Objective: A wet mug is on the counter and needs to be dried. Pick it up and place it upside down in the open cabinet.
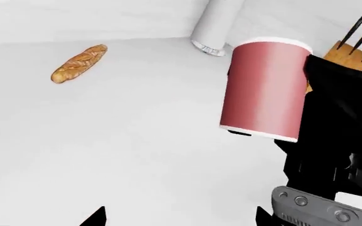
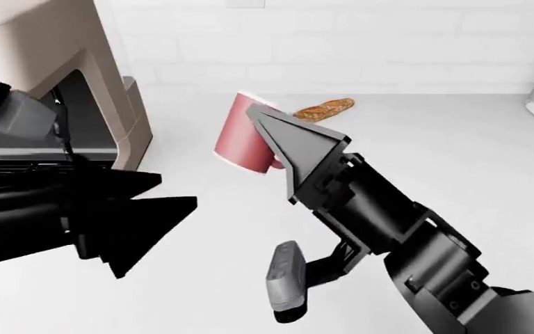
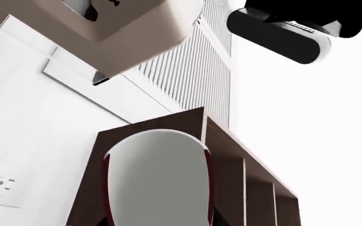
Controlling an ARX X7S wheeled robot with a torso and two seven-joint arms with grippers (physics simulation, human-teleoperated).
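Right pincer point(image 2: 272, 142) clamps the mug point(image 2: 242, 132), lifted clear of the surface point(image 2: 452, 160) and tilted, likely so you can invert it for the cabinet point(image 3: 231, 160). Left pincer point(image 2: 147, 209) idle, spread.

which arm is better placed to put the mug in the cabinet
Right. The right gripper already holds the mug lifted off the counter; the left gripper hangs open and empty beside the coffee machine.
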